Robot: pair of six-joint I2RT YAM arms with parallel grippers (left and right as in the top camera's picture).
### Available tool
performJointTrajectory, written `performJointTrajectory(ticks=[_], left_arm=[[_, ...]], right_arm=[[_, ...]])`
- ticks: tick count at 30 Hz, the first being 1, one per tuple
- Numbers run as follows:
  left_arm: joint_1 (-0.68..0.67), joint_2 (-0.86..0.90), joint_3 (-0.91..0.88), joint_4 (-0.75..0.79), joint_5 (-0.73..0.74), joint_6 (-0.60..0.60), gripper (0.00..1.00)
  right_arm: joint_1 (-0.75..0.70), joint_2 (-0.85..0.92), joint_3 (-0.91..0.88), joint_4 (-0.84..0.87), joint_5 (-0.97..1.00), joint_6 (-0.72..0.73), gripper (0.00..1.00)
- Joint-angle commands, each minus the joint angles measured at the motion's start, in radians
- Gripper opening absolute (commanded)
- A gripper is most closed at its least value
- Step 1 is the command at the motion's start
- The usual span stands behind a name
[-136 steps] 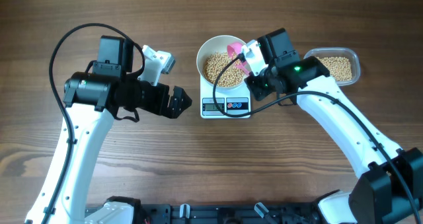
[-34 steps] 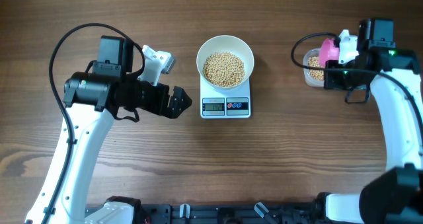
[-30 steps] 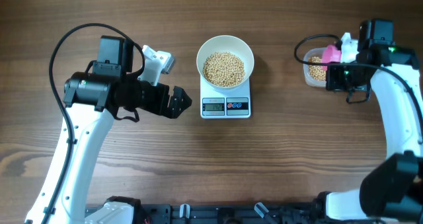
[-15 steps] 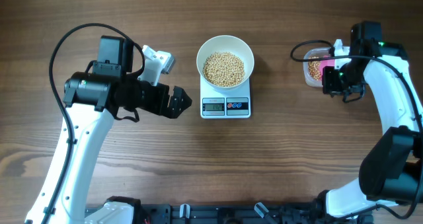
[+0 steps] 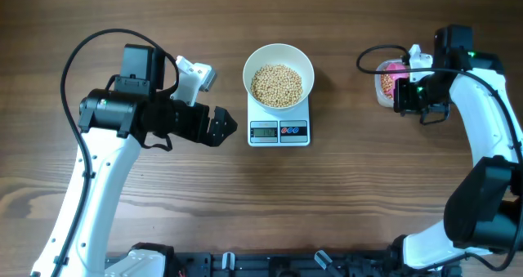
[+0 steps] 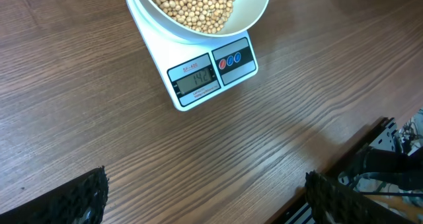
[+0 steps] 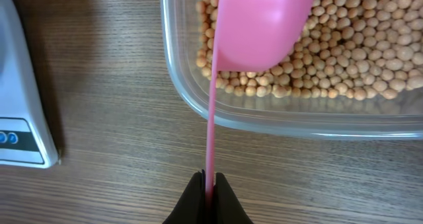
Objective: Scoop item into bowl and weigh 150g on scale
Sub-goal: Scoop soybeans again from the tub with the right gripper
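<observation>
The white bowl (image 5: 248, 73) heaped with tan beans (image 5: 276, 85) stands on the white scale (image 5: 279, 131). In the left wrist view the bowl (image 6: 254, 16) overhangs the scale (image 6: 248, 65), whose display (image 6: 193, 75) is lit. My left gripper (image 5: 219, 127) hovers left of the scale, open and empty (image 6: 208, 197). My right gripper (image 5: 407, 93) is shut on the thin handle of a pink scoop (image 7: 261, 22). The scoop's cup sits low over the beans (image 7: 350, 59) at the left end of the clear tub (image 7: 264, 121).
The clear tub (image 5: 382, 87) lies at the far right, mostly hidden under my right arm in the overhead view. A corner of the scale (image 7: 20, 105) shows left of it in the right wrist view. The table's front edge (image 6: 390, 138) shows in the left wrist view.
My right arm has turned and brought the pink scoop down into the left end of the tub. The left arm, bowl and scale have not moved.
</observation>
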Motion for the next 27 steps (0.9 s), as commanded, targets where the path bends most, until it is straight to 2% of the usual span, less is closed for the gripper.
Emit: performJointTrajectory(ticks=[1,4,20,27], left_arm=[[-0.005,-0.017,0.005,0.000,0.019,0.020,1.00],[-0.005,-0.017,0.005,0.000,0.019,0.020,1.00],[-0.005,-0.017,0.005,0.000,0.019,0.020,1.00],[-0.005,-0.017,0.005,0.000,0.019,0.020,1.00]], right_arm=[[-0.038,0.011,-0.007,0.003,-0.067,0.018,0.04],[-0.087,0.011,-0.007,-0.003,-0.089,0.035,0.04],[-0.302,0.011,-0.007,-0.050,-0.454,0.017,0.04],[-0.385,0.011,-0.007,-0.113,-0.703,-0.117,0.04]])
